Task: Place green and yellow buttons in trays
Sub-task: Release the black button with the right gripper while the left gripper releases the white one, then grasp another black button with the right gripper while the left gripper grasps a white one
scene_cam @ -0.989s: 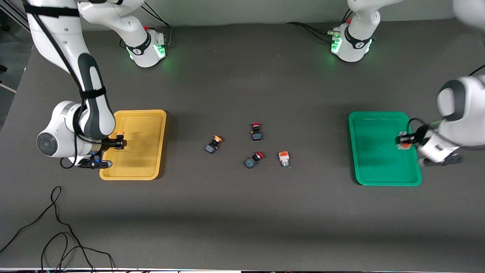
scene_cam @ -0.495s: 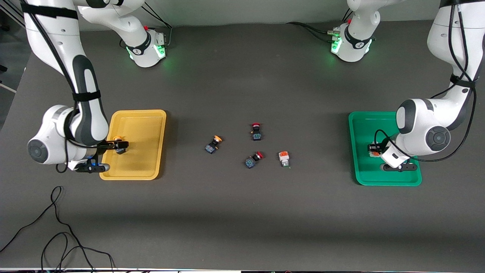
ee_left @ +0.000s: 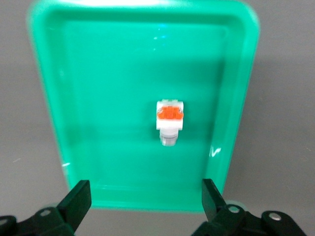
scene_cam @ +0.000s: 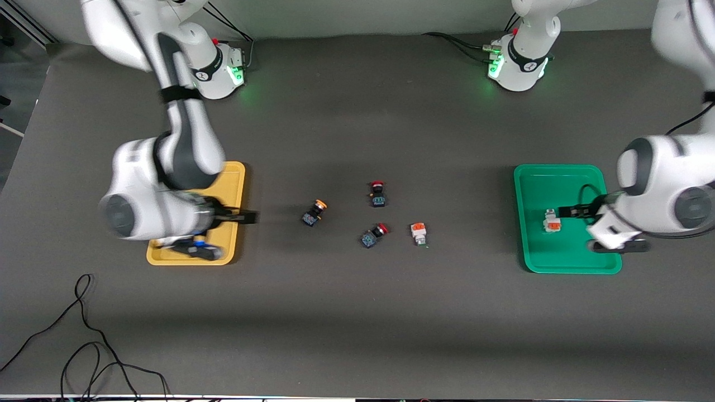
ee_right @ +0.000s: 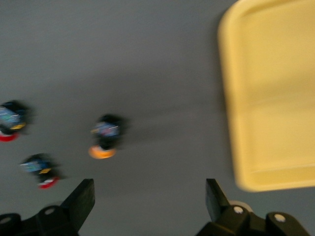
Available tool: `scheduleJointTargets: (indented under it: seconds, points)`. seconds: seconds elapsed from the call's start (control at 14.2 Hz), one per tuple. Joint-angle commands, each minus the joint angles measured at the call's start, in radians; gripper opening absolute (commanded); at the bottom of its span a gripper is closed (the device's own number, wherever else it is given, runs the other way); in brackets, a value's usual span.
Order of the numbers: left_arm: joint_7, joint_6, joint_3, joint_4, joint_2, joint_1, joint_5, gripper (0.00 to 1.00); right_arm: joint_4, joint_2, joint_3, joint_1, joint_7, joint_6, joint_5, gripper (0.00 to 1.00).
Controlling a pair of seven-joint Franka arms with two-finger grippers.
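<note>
My right gripper is open and empty over the mustard yellow tray's edge that faces the table's middle. The right arm covers most of that tray, and no button shows in it. In the right wrist view my right gripper is over bare table, with a yellow-capped button and the tray in sight. My left gripper is open and empty over the green tray. A white button with an orange block lies in that tray; it also shows in the left wrist view. A yellow-capped button and a second white button lie mid-table.
Two red-capped black-blue switches lie mid-table, one farther from the front camera, one nearer, next to the white button. A black cable loops on the table near the front edge at the right arm's end.
My right gripper let go of its yellow-capped button over the yellow tray and swung toward the table's middle. My left gripper released the white button into the green tray and drew back.
</note>
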Motion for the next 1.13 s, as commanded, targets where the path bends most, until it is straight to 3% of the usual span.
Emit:
scheduleJointTargets:
  seconds: [0.0,0.21,0.35,0.57,0.92,0.99,1.06]
  points:
    - [0.008,-0.069,-0.019,0.054,-0.065,-0.006,-0.025,1.0,0.092,0.14,-0.014,0.066,0.127,0.031,0.11,1.0]
    - [-0.098,-0.075,-0.098,0.117,-0.06,-0.024,-0.043,1.0,0.082,0.238,-0.005,0.157,0.239,0.191,0.13,1.0]
    - [-0.229,-0.072,-0.151,0.132,-0.051,-0.076,-0.042,1.0,0.084,0.286,0.001,0.16,0.261,0.231,0.17,1.0]
    - [-0.41,-0.055,-0.155,0.152,-0.031,-0.217,-0.043,1.0,0.082,0.33,0.021,0.161,0.261,0.268,0.17,0.98]
    - [-0.74,0.041,-0.155,0.276,0.12,-0.447,-0.025,1.0,0.081,0.364,0.03,0.161,0.26,0.269,0.17,0.95]
    - [-0.776,0.077,-0.154,0.276,0.143,-0.476,-0.023,1.0,0.079,0.364,0.032,0.161,0.26,0.269,0.169,0.93]
    - [-0.787,0.101,-0.154,0.273,0.171,-0.489,-0.014,1.0,0.079,0.363,0.033,0.161,0.261,0.268,0.169,0.83]
